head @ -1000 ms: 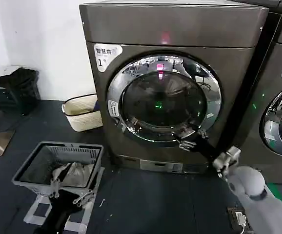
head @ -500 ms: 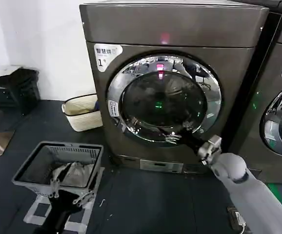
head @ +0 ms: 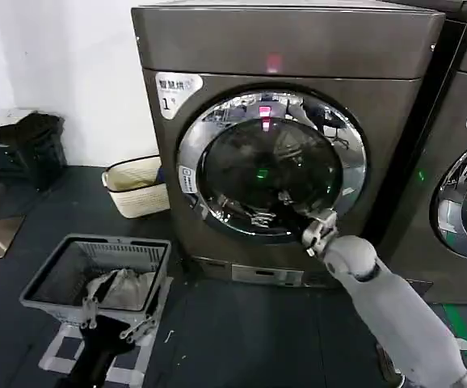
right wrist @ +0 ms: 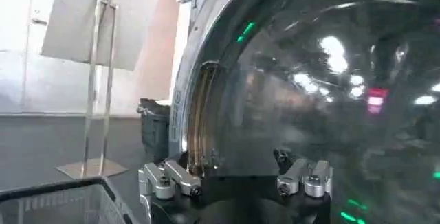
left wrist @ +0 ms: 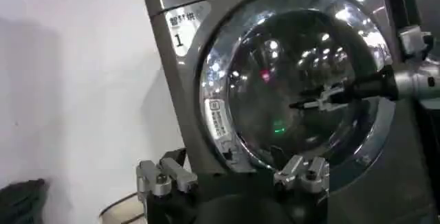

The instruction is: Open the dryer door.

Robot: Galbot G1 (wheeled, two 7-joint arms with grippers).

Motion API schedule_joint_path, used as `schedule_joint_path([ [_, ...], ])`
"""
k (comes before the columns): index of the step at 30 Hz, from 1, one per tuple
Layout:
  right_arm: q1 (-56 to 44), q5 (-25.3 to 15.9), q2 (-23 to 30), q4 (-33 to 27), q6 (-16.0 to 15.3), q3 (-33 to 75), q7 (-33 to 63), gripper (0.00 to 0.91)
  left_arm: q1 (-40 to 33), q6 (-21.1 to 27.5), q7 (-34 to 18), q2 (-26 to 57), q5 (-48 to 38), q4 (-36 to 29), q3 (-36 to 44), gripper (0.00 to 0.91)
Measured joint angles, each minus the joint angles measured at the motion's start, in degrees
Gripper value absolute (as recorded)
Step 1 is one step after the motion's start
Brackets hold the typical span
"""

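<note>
Here the right claw (head: 286, 212) hovers in front of the lower part of the dryer door (head: 272, 164), just inside the lower right stretch of the chrome rim, its dark fingers in the air before the tinted glass. The fingers stand apart in the right wrist view and close on nothing; the glass and the rim curve away directly beyond them. Its pale grey forearm runs from below and to the right of the door, rising slantwise to the wrist near the rim's lower right edge. From the left wrist view the same right claw (left wrist: 313, 102) shows as a thin dark tip reaching across the glass from the door's right side.

The door lies flush and closed on the front of the dryer (head: 282, 48), below the white "1" sticker (head: 175, 90).

The left claw (head: 116, 323) hangs low, well left of and below the door, fingers spread and empty, over a grey basket (head: 56, 287) on the floor.
</note>
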Motion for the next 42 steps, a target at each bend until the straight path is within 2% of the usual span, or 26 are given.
schedule_joint_path([
  [42,10.7,-2.6,13.3,-15.4,0.4,-6.6,-0.8,0.907,-0.3,0.1,0.1,-0.3,-0.6,0.0,-0.1,0.907],
])
